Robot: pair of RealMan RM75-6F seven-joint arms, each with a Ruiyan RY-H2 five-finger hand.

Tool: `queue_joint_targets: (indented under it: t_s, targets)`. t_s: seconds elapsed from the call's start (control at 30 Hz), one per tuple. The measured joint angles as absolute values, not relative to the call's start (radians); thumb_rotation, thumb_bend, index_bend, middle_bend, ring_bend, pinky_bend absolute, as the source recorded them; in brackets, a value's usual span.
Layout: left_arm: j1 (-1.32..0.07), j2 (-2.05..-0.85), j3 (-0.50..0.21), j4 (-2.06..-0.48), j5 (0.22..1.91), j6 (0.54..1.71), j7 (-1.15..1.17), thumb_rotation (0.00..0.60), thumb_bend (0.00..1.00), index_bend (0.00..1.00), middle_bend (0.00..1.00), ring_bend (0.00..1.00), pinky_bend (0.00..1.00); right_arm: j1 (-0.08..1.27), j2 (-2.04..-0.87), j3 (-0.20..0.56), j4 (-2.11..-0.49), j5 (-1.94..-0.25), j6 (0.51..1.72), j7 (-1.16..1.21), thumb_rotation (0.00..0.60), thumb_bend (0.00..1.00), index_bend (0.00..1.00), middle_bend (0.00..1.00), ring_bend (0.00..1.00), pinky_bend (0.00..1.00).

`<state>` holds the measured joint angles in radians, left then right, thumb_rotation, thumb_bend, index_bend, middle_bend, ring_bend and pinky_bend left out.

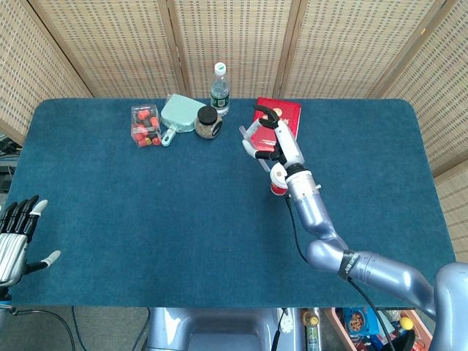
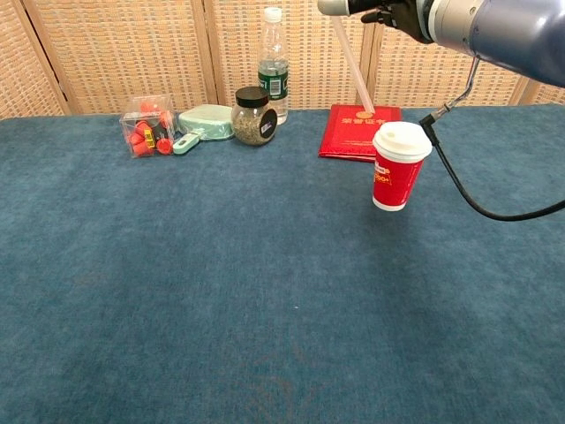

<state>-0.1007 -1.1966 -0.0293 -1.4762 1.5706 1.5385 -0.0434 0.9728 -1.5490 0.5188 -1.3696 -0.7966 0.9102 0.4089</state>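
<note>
My right hand (image 1: 268, 137) hovers high over the near left part of the red booklet (image 1: 287, 110), behind the red paper cup (image 2: 399, 166) with its white lid. It pinches a thin translucent straw (image 2: 351, 64) that slants down; the straw's lower end hangs just left of the lid and stays outside the cup. In the chest view only the hand's edge (image 2: 393, 14) shows at the top. From the head view my wrist hides only the right part of the cup (image 1: 276, 180). My left hand (image 1: 17, 235) sits off the table's near left corner, fingers apart, holding nothing.
Along the back of the blue table (image 1: 146, 219) stand a water bottle (image 2: 274, 66), a dark-lidded jar (image 2: 253, 116), a mint-green case (image 2: 205, 122) and a clear box of red pieces (image 2: 146, 124). A black cable (image 2: 481, 199) hangs from my right arm beside the cup.
</note>
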Motion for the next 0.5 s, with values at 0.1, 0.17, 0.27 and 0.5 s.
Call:
queue_joint_targets:
  t_s: [0.1,0.17,0.27,0.5]
  targets:
    - [-0.103,-1.197,-0.03,-1.475,1.568,1.533,-0.044,0.6,0.17,0.0,0.0,0.0,0.0,0.975,-1.568,0.522,-1.343,-0.779,0.906,0.389,0.6,0.54,0.65,0.18,0.0,0.0]
    - [-0.103,-1.197,-0.031,-1.476,1.567,1.534,-0.044,0.6,0.17,0.0,0.0,0.0,0.0,0.975,-1.576,0.524,-1.334,-0.773,0.902,0.38,0.6,0.54,0.65,0.18,0.0,0.0]
    - [-0.103,-1.197,-0.031,-1.476,1.566,1.533,-0.044,0.6,0.17,0.0,0.0,0.0,0.0,0.972,-1.587,0.527,-1.322,-0.767,0.893,0.371,0.6,0.54,0.65,0.18,0.0,0.0]
    - [-0.105,-1.197,-0.031,-1.475,1.565,1.529,-0.044,0.6,0.17,0.0,0.0,0.0,0.0,0.96,-1.6,0.534,-1.304,-0.771,0.881,0.366,0.6,0.54,0.65,0.18,0.0,0.0]
